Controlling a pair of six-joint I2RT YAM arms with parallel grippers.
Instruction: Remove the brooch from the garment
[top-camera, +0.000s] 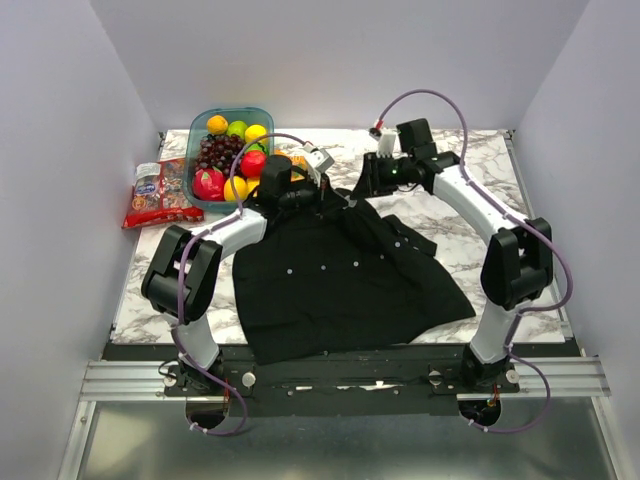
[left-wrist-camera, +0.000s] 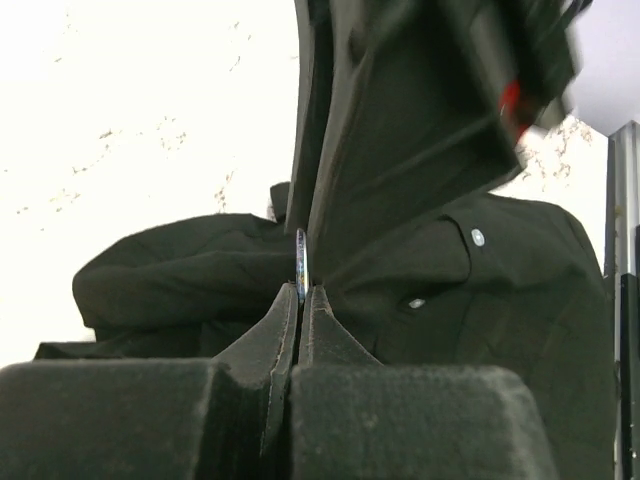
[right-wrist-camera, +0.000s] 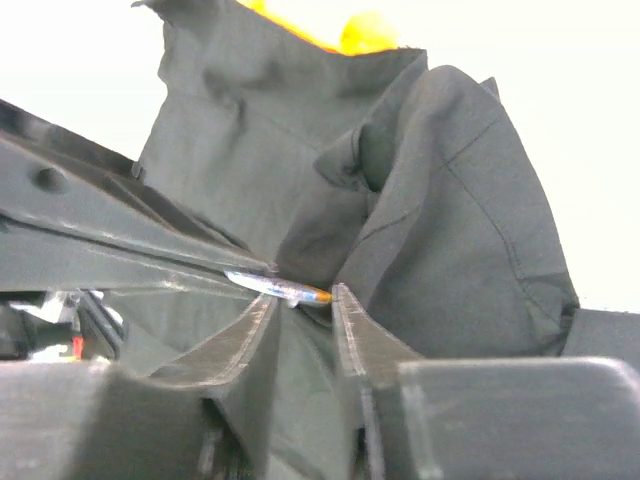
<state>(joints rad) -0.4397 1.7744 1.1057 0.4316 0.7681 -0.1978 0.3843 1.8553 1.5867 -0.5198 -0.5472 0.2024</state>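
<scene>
The black garment (top-camera: 340, 275) lies spread on the marble table (top-camera: 480, 170), its collar end bunched up at the far side between both arms. My left gripper (left-wrist-camera: 300, 291) is shut on the brooch (left-wrist-camera: 300, 262), a thin silvery disc seen edge-on above the fingertips. My right gripper (right-wrist-camera: 303, 296) meets it from the other side, its jaws slightly open around a fold of the garment (right-wrist-camera: 440, 200) just behind the brooch (right-wrist-camera: 275, 286), whose yellowish rim shows. In the top view the left gripper (top-camera: 325, 193) and right gripper (top-camera: 355, 190) nearly touch; the brooch is hidden there.
A teal tub of fruit (top-camera: 232, 150) stands at the far left, right behind the left wrist. A red snack packet (top-camera: 160, 192) lies left of it. White shirt buttons (left-wrist-camera: 477, 237) dot the cloth. Walls enclose the table on three sides.
</scene>
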